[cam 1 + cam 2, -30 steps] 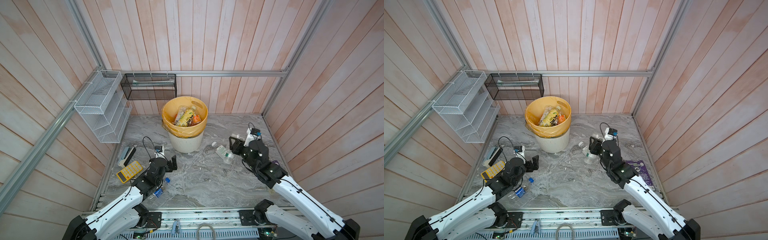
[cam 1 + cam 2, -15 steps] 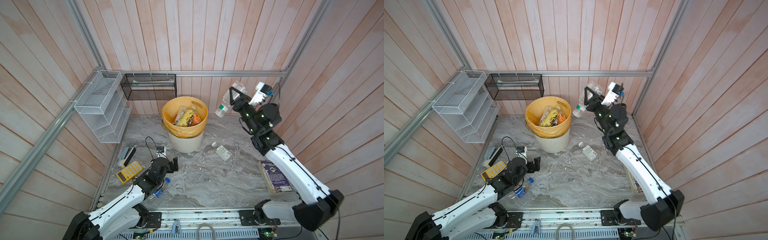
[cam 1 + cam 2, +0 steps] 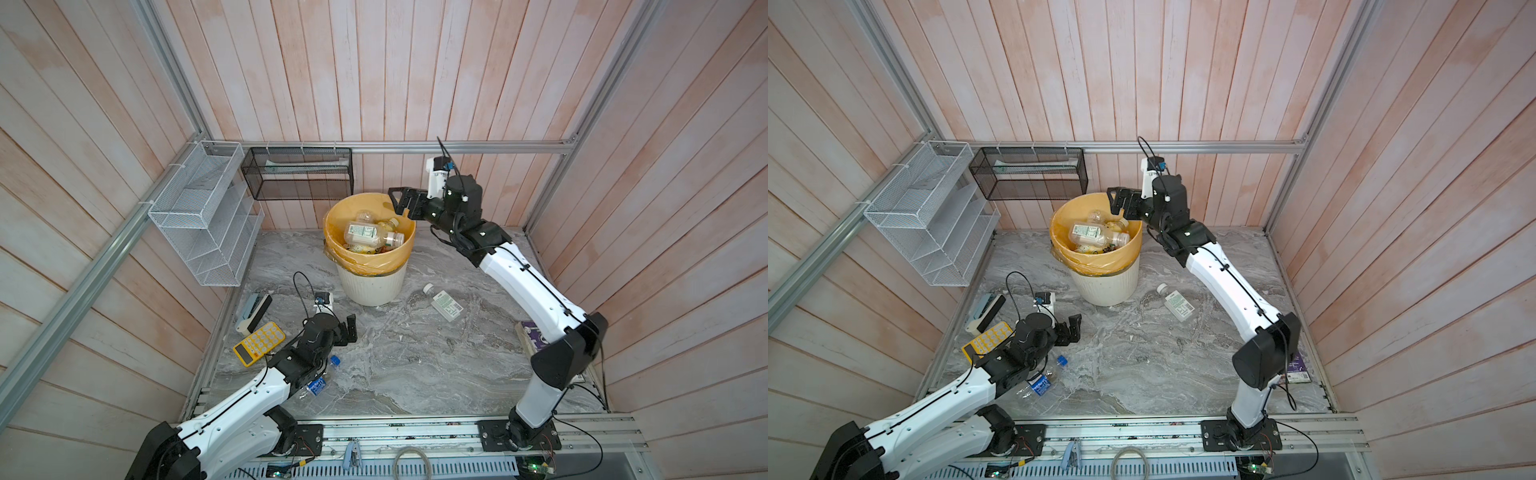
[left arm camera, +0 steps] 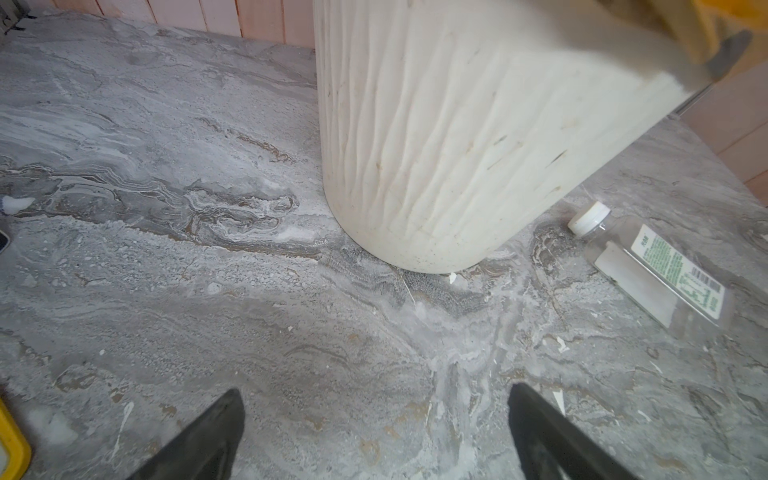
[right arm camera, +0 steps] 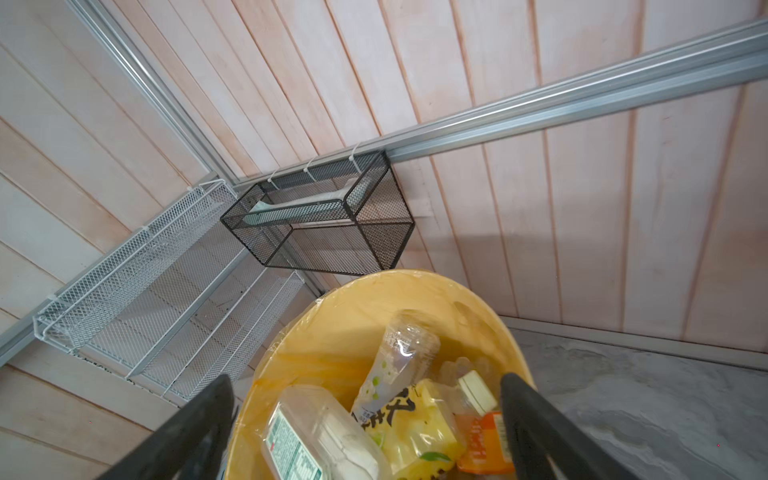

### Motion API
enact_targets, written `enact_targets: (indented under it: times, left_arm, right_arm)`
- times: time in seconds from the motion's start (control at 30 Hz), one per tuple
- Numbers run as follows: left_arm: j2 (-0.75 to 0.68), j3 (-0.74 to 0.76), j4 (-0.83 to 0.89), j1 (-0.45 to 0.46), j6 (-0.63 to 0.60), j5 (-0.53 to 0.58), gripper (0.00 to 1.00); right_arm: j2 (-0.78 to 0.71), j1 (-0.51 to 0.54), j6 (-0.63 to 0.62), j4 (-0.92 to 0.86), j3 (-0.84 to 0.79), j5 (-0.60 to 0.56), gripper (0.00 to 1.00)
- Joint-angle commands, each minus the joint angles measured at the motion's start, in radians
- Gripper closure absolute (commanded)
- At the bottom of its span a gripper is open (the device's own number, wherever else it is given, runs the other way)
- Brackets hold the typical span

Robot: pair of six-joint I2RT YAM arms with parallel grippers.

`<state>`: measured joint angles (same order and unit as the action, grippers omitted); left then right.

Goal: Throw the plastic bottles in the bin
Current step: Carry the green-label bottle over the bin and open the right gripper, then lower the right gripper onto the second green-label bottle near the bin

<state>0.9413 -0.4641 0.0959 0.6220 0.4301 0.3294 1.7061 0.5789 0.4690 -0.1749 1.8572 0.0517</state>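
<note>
The bin, cream and ribbed with a yellow-orange bag, holds several plastic bottles. My right gripper hangs open over the bin's right rim with nothing between its fingers. One clear bottle with a white cap lies on the floor right of the bin. A blue-capped bottle lies partly under my left arm. My left gripper is open and empty, low over the floor in front of the bin.
A yellow calculator and a grey-black device lie at the floor's left edge. A purple book lies at the right edge behind my right arm. A white mesh rack and a black mesh basket hang on the walls.
My right arm rose from the floor with a bottle, swung over the bin and opened; that bottle now lies on top inside the bin. The left arm has barely moved.
</note>
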Motion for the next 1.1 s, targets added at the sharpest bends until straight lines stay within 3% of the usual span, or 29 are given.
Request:
enact_targets:
  times: [0.0,0.4,0.63,0.9,1.07]
  left_arm:
    - [-0.011,-0.034,0.027,-0.004,-0.014,-0.003,0.00]
    - [-0.008,-0.021,0.022,-0.002,0.007,-0.012,0.00]
    - [-0.002,-0.015,0.015,-0.002,0.007,-0.018,0.00]
    - [0.012,-0.008,0.005,-0.004,0.015,-0.027,0.00]
    - [0.009,-0.004,0.010,-0.003,0.018,-0.030,0.00]
  right_arm:
    - [-0.115,-0.023,-0.015,0.072,-0.102,-0.048,0.00]
    - [-0.240,-0.208,-0.120,0.046,-0.501,-0.086,0.00]
    - [-0.175,-0.272,-0.259,-0.018,-0.717,-0.115,0.01]
    - [-0.058,-0.275,-0.360,-0.075,-0.768,0.051,0.01]
    - [0.002,-0.259,-0.385,-0.100,-0.761,0.089,0.01]
